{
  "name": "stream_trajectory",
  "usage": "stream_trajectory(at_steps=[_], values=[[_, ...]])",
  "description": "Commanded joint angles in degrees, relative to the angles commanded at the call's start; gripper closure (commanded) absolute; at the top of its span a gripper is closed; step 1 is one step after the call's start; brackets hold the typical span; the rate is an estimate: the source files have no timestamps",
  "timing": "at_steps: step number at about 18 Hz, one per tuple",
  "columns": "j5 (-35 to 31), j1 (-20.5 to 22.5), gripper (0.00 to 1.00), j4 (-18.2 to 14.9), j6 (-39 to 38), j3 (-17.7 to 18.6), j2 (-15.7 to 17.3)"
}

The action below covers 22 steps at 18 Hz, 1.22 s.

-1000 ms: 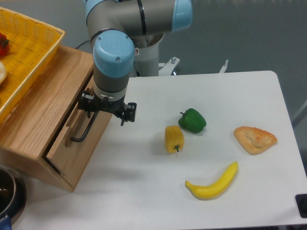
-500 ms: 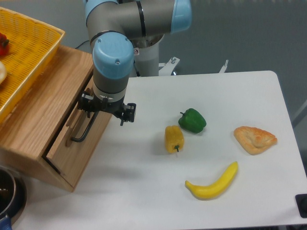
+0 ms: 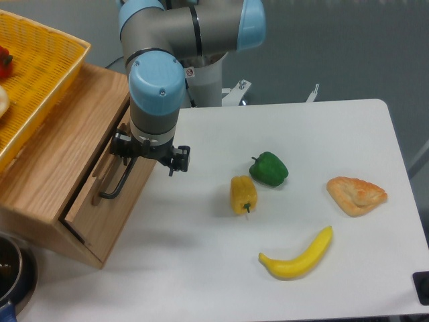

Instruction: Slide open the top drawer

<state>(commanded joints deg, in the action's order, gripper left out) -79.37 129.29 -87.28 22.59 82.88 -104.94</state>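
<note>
Almost nothing has changed over the last second: gripper (image 3: 149, 155) sits at the upper end of the black bar handle (image 3: 119, 182), fingers hidden so grip unclear, top drawer (image 3: 110, 201) only a crack out of the cabinet (image 3: 50, 168) — pull apparently barely begun.

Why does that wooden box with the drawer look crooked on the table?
The light-oak cabinet sits at a slant to the white table's edges, not square. Its top drawer with the black bar handle shows a dark gap along one side, so it is slightly open. Nothing looks spilled or broken.
</note>
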Motion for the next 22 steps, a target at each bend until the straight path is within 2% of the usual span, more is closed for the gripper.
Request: stream_trajectory(at_steps=[16,22], values=[[-4.2,1.0,0.0,1.3,3.8,-0.9,-0.4],[-4.5,2.5,0.0,1.4,6.2,-0.8,-0.4]])
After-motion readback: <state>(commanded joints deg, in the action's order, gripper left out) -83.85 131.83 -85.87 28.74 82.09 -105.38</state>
